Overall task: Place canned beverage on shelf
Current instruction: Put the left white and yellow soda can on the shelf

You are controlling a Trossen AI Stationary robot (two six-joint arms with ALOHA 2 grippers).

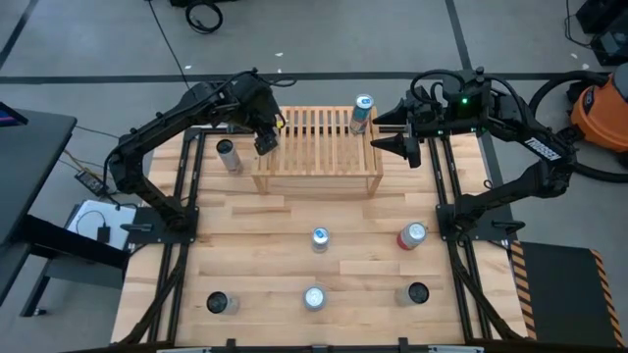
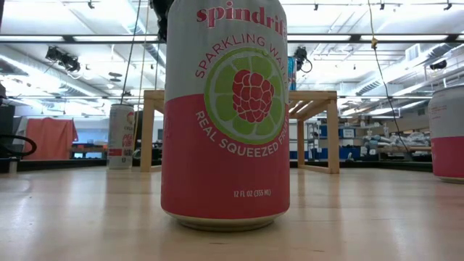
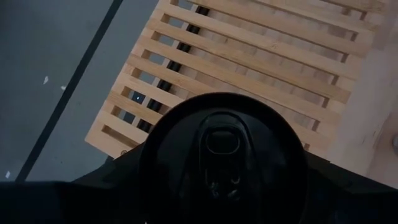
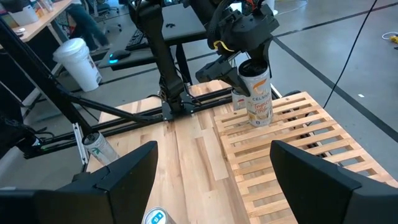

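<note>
The pale wooden shelf [image 1: 319,147] stands at the table's far middle. It also shows in the left wrist view [image 3: 249,68] and the right wrist view [image 4: 292,149]. My left gripper [image 1: 267,132] is over the shelf's left end, shut on a pale Celsius can [image 4: 258,93], whose dark top fills the left wrist view [image 3: 224,143]. A blue-topped can [image 1: 362,113] stands on the shelf's far right corner. My right gripper [image 4: 214,186] hangs open and empty off the shelf's right end [image 1: 397,142]. My left gripper holds the Celsius can by its upper part [image 4: 252,67], one finger on either side, coming from above. The can stands upright with its base [image 4: 261,121] at the slatted top. Whether the base rests on the slats or hangs just above them, I cannot tell.
A grey can [image 1: 228,155] stands on the table left of the shelf. Several more cans stand on the near half of the table, among them a silver-topped one [image 1: 410,235] with a red lower part and a Spindrift can [image 2: 225,116] right in front of the low camera. Black frame rails run along both sides.
</note>
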